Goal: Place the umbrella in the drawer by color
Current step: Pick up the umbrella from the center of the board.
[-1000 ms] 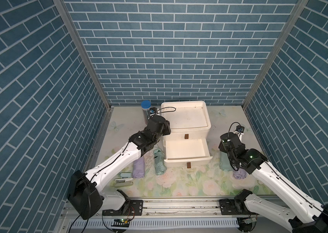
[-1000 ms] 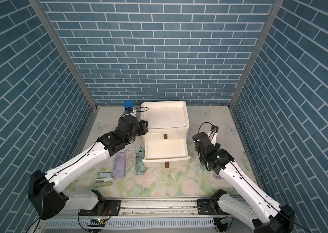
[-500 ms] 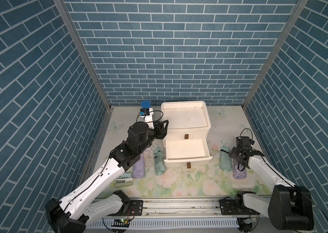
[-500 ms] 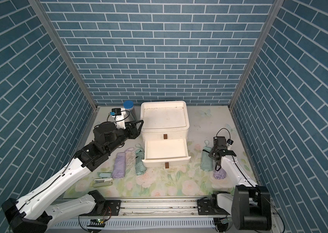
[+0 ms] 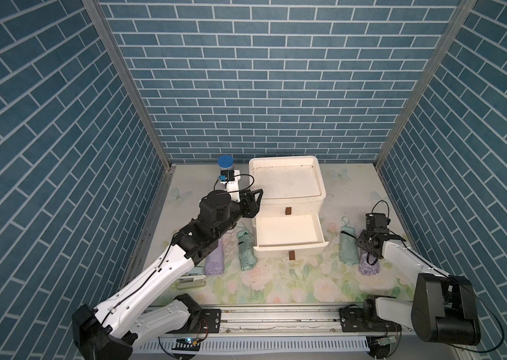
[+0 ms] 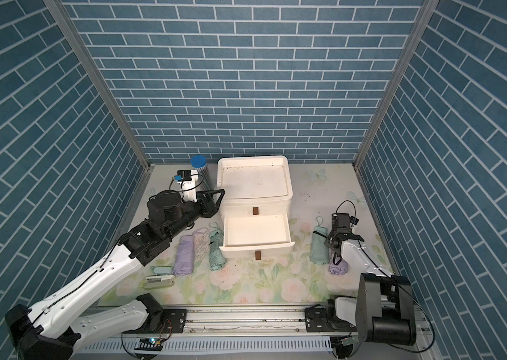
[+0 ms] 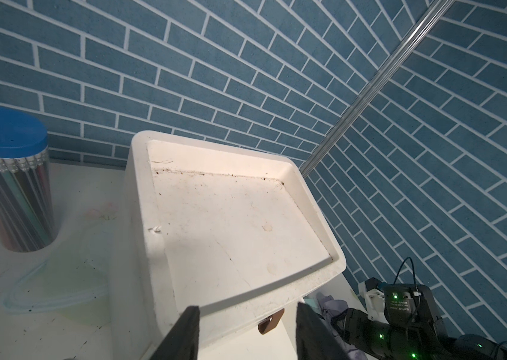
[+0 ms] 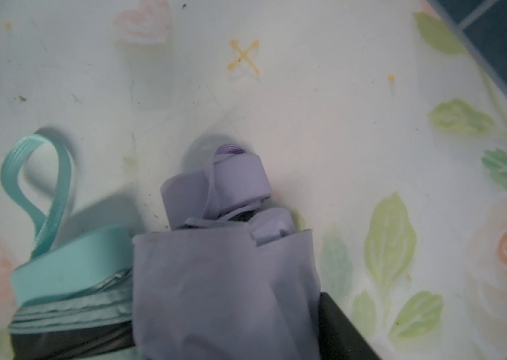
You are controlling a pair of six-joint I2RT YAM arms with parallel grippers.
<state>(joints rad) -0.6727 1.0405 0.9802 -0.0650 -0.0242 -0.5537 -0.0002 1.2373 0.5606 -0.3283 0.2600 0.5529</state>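
Observation:
The white drawer unit (image 5: 286, 184) has its lower drawer (image 5: 289, 247) pulled out and bare inside. Left of it lie a purple umbrella (image 5: 215, 260) and a teal umbrella (image 5: 246, 249). To its right lie another teal umbrella (image 5: 348, 249) and a purple umbrella (image 5: 369, 266). My right gripper (image 5: 367, 257) points down onto that right purple umbrella (image 8: 224, 280), its fingers (image 8: 339, 324) pressed against the umbrella's sides. My left gripper (image 5: 257, 199) hovers open at the unit's upper left corner, holding nothing (image 7: 246, 327).
A clear pencil tub with a blue lid (image 5: 225, 163) stands behind the left arm. A patterned mesh pouch (image 5: 230, 246) lies between the left umbrellas, and a small pale case (image 5: 191, 279) near the front left. Brick walls close in on three sides.
My right arm swung from the drawer's right side out to the right purple umbrella, came down, and its jaws narrowed around it. My left arm pulled back a little from the unit.

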